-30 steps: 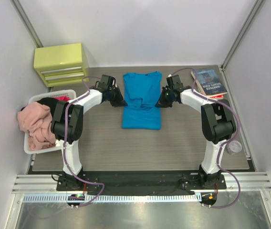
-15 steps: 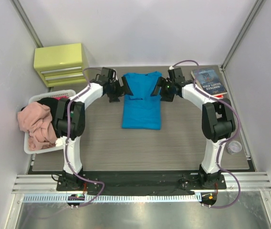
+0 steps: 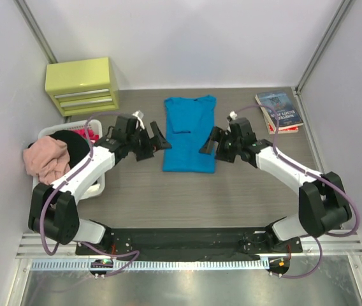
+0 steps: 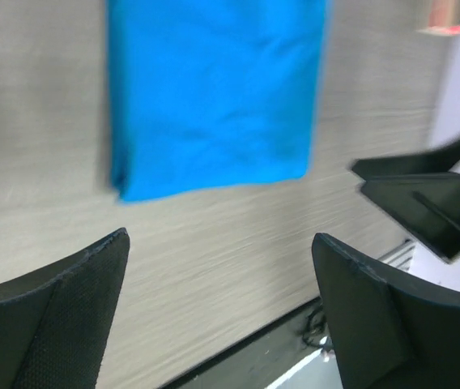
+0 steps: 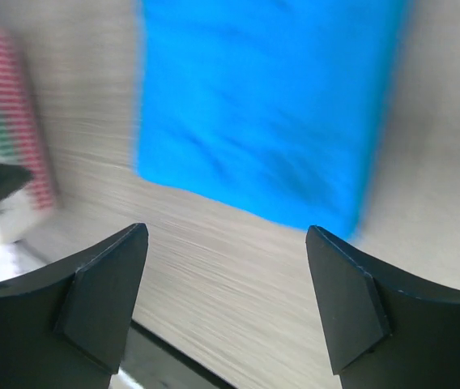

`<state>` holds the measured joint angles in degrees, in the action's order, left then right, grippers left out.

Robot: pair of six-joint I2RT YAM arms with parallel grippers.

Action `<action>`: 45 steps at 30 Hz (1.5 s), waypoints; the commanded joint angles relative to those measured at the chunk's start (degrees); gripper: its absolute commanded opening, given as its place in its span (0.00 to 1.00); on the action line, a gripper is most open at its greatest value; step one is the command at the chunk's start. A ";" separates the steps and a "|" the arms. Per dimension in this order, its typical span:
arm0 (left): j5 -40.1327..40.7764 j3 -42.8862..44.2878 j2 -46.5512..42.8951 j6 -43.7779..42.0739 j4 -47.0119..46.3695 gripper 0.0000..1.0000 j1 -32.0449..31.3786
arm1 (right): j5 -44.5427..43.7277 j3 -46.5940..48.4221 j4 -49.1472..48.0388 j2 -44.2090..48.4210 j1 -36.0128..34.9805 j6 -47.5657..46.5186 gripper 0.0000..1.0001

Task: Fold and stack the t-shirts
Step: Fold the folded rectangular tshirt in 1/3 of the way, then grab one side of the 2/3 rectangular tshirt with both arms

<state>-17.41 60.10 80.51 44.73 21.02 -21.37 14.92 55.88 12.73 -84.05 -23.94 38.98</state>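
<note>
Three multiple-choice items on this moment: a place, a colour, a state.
1. Where are the books? A) far right corner of the table B) in the basket C) on the cabinet
2. The shirt on the table is: A) red B) turquoise C) white
3. The left gripper and right gripper are: A) both shut B) both open C) holding cloth
Answers: 1 A, far right edge; 2 B, bright blue-green cloth; 3 B, wrist views show both spread, empty.
</note>
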 commanded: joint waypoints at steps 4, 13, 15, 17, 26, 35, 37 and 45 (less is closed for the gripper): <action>0.27 -9.29 -0.09 3.26 -0.27 0.73 0.27 | -7.27 -12.63 5.20 8.29 0.57 1.71 0.82; -2.37 -10.44 9.66 3.35 -8.18 0.57 0.27 | -5.69 -13.25 -1.04 0.30 0.65 1.80 0.70; -2.37 -10.09 12.11 3.08 -9.23 0.55 0.36 | -5.95 -12.72 -2.00 -1.46 0.65 1.45 0.68; -1.84 -9.82 13.26 2.64 -9.59 0.54 0.36 | -5.78 -12.37 -2.71 -2.95 0.65 1.45 0.66; -0.17 -7.01 18.45 1.32 -9.85 0.48 0.54 | -4.90 -10.61 -6.14 -7.79 0.65 2.33 0.57; -0.17 -7.36 19.86 0.71 -9.94 0.17 0.54 | -5.34 -12.90 -6.05 -9.20 0.65 2.50 0.27; 0.44 -7.71 19.51 0.54 -9.50 0.00 0.54 | -5.69 -12.90 -5.70 -9.64 0.65 1.80 0.18; 1.15 -14.03 14.60 1.15 -8.71 0.00 -0.86 | -6.83 -15.18 0.09 -8.43 0.65 -2.59 0.01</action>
<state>-18.57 50.48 98.65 46.26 10.46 -21.26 11.20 43.88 5.85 -92.99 -23.22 40.53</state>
